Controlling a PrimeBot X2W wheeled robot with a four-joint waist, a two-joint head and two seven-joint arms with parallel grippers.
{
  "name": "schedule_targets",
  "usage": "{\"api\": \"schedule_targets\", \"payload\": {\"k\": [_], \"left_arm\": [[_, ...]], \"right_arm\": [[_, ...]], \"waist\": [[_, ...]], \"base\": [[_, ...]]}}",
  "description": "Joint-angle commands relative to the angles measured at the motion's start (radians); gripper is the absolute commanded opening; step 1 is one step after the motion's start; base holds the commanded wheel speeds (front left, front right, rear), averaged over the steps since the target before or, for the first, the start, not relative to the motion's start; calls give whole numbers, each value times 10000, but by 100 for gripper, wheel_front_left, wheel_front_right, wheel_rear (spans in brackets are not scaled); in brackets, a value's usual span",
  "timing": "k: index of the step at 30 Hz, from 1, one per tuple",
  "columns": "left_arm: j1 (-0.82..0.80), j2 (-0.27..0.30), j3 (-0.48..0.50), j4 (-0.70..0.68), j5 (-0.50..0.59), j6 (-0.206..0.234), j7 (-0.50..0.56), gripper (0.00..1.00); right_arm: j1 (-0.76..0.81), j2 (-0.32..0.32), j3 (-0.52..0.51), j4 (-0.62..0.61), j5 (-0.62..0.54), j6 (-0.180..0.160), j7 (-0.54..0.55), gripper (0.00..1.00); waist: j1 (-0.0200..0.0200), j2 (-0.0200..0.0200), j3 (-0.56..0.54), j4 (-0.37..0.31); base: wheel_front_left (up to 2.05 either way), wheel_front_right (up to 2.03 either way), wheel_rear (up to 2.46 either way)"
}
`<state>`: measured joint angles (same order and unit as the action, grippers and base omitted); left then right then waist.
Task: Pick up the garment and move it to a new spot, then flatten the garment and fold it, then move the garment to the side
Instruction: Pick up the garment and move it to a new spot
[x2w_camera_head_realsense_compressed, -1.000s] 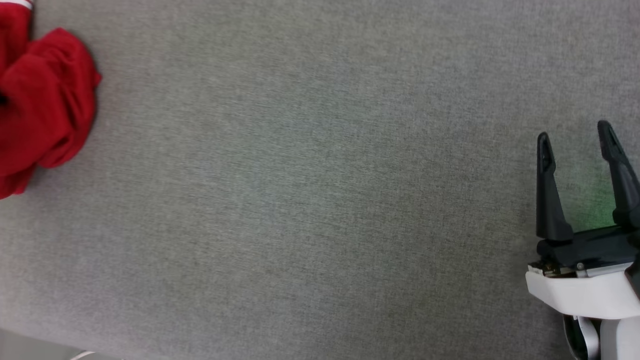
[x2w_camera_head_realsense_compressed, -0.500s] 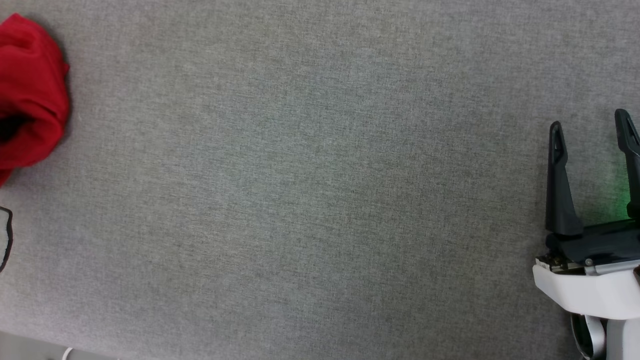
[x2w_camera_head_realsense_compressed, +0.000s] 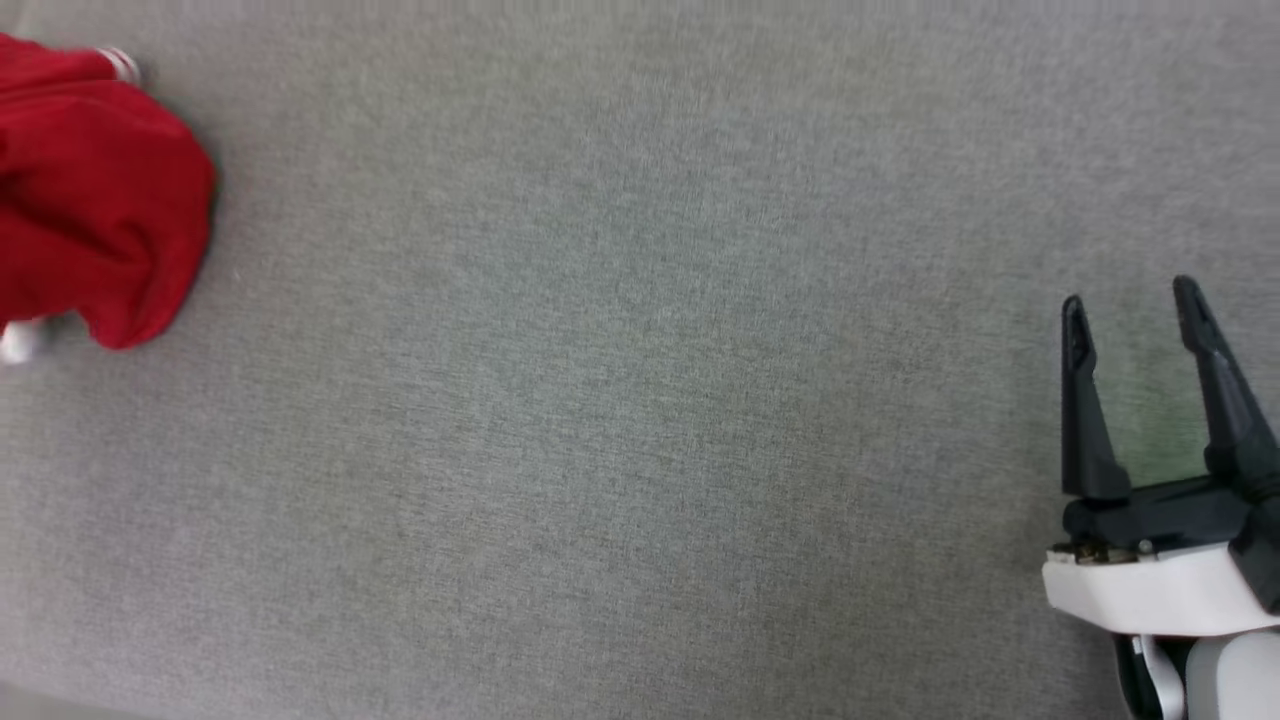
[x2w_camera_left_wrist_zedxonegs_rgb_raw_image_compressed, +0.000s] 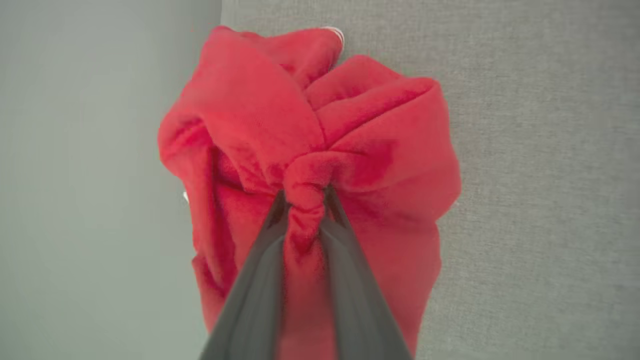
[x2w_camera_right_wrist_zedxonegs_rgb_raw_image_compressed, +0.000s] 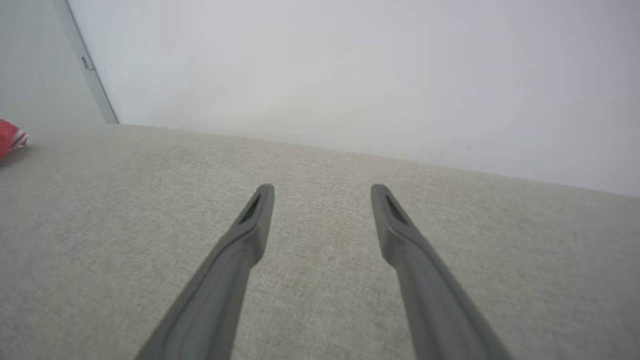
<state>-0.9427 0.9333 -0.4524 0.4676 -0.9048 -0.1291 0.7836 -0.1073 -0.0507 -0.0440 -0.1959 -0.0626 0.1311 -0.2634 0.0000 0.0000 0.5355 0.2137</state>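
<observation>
Looked down on grey cloth worktop (x2w_camera_head_realsense_compressed: 640, 400), with pale wall (x2w_camera_right_wrist_zedxonegs_rgb_raw_image_compressed: 350, 75) behind. Found shirt (x2w_camera_head_realsense_compressed: 100, 200) bunched in a red heap at far left, with a bit of white trim showing. Saw left hand (x2w_camera_left_wrist_zedxonegs_rgb_raw_image_compressed: 305, 195) clamped on a twisted fold atop that heap, jaws nearly together, and the heap straddling the worktop's edge in the left wrist view. Saw right hand (x2w_camera_head_realsense_compressed: 1130, 292) at lower right, well apart from shirt, with fingers (x2w_camera_right_wrist_zedxonegs_rgb_raw_image_compressed: 250, 235) spread wide above bare cloth.
</observation>
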Motion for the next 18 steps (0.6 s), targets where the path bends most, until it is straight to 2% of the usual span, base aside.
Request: {"api": "schedule_targets", "payload": {"k": [1,7,11,18], "left_arm": [[-295,194,-196,-402,141,10,124,0],[-1400,474,-1112,-2026,390,10,808,0],[-2196,143,-1734,-3050,580,10,1352,0],[-3521,-1132,-2989,-4044,603,10,1977,0]], "right_arm": [[149,10,58,106,126,-7,-21,100],[422,10,271,463,561,-7,-23,100],[628,13,350,619,758,-7,-23,100],[916,16,495,815,1028,-7,-23,100]], "waist": [[0,0,-647,-134],[0,0,-1566,-536],[0,0,-2054,-923],[0,0,-2660,-2034]], "base": [[0,0,0],[0,0,0],[0,0,0],[0,0,0]]}}
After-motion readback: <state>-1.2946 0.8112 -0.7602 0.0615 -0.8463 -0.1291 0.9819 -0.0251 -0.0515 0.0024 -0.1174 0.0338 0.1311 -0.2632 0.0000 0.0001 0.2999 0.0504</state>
